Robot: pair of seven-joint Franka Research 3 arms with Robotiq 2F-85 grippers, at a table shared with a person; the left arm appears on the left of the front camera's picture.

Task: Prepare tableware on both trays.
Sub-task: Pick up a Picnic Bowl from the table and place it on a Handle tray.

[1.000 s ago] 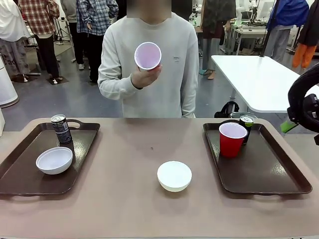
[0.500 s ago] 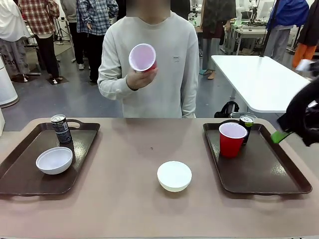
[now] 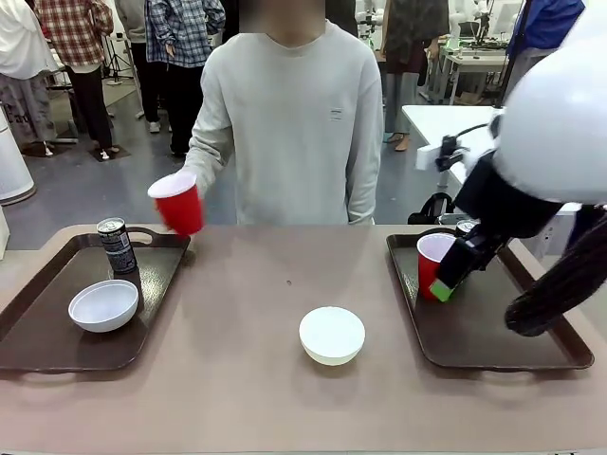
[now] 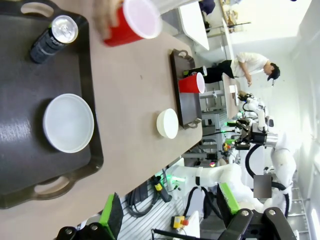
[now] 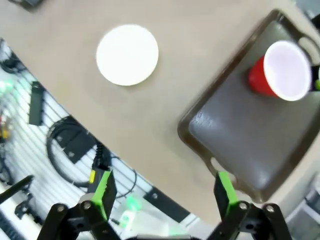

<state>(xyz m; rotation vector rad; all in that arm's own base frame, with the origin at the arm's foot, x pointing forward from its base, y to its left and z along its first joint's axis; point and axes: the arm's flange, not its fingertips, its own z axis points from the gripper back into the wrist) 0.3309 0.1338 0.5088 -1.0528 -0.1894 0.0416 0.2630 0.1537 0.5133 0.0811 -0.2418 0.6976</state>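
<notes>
Two trays: left tray (image 3: 38, 346) holds bowl (image 3: 103, 305), can (image 3: 117, 245); right tray (image 3: 493, 334) holds cup (image 3: 429, 270), second can (image 3: 464, 227); left fingers (image 4: 111, 216), right fingers (image 5: 105, 192) wide.

red cup (image 3: 179, 206) lower, right arm (image 3: 550, 133) nearer

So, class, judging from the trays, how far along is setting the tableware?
Done: the left tray holds a can and a bowl; the right tray holds a red cup and the other can. In hand: the person holds the second red cup near the left tray's far corner. Left: the middle bowl sits on the table, outside both trays.
</notes>
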